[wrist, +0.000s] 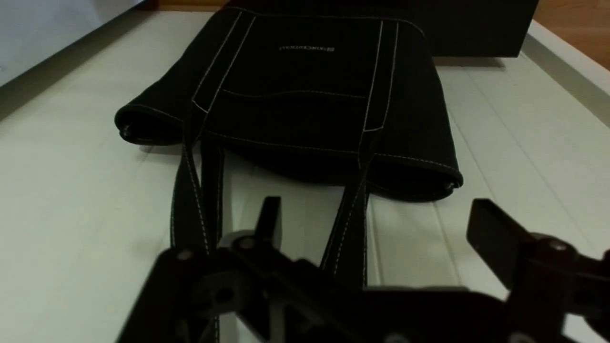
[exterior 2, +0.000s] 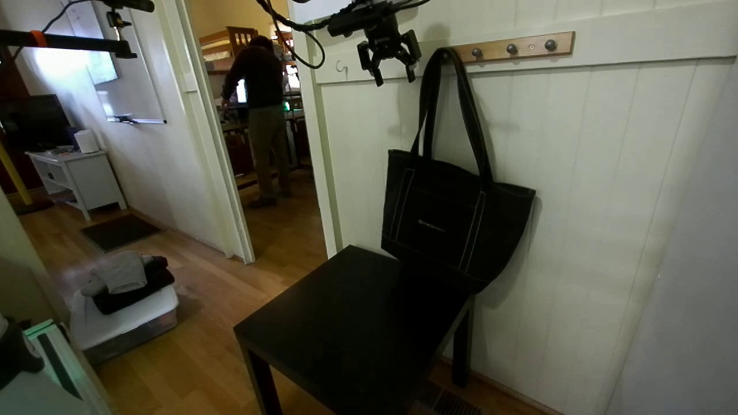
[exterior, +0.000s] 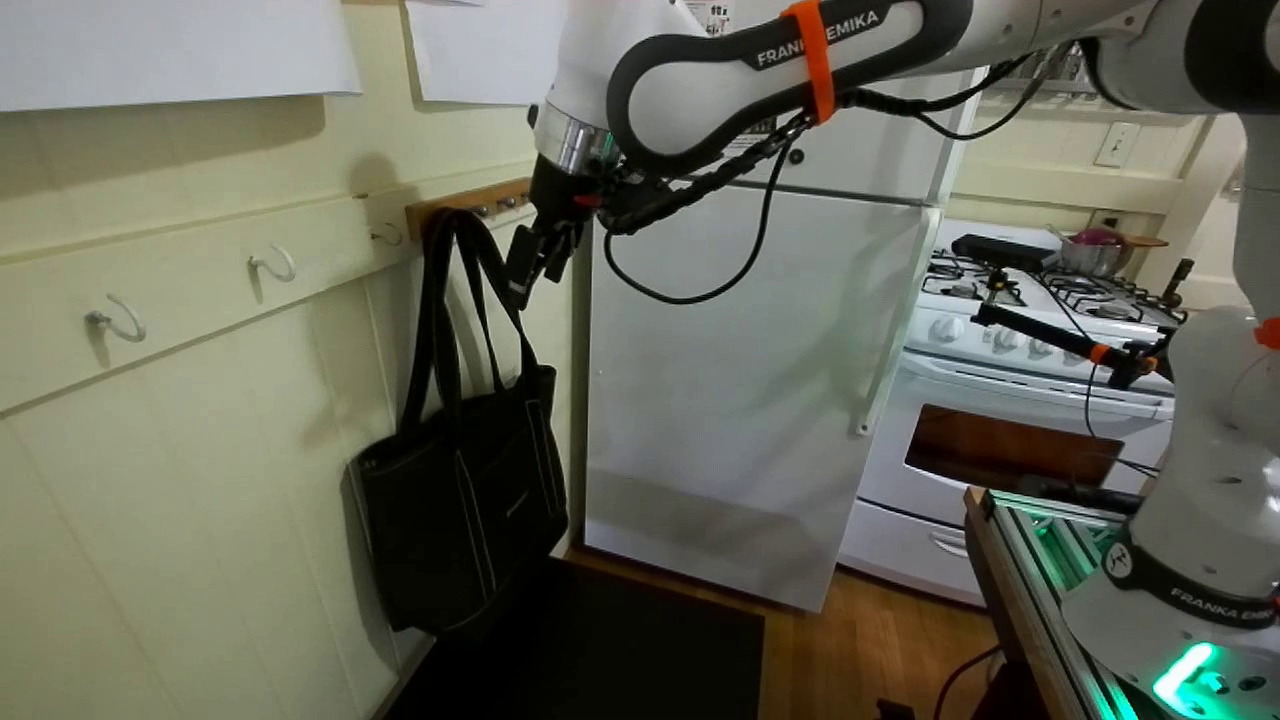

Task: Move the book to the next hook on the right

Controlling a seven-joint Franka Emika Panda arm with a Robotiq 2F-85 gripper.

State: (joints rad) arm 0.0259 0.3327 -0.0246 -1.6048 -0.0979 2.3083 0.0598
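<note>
The bag is a large black tote bag, seen in both exterior views [exterior: 470, 510] [exterior 2: 455, 213] and in the wrist view [wrist: 305, 71]. It hangs by its two long straps at the left end of a wooden knob rail [exterior 2: 493, 52]; the knob under the straps is hidden. Three round knobs [exterior 2: 511, 49] show bare to its right. My gripper [exterior 2: 395, 79] is open and empty, pointing down just left of the strap tops in that view. It also shows in an exterior view [exterior: 530, 285] and the wrist view [wrist: 376, 209], where one strap appears between the spread fingers, not gripped.
A low black table [exterior 2: 346, 323] stands under the bag, against the wall. White hooks [exterior: 272, 264] are on the wall board beside the rail. A white fridge [exterior: 740, 380] stands close to the rail. A person [exterior 2: 265, 109] is in the room beyond the doorway.
</note>
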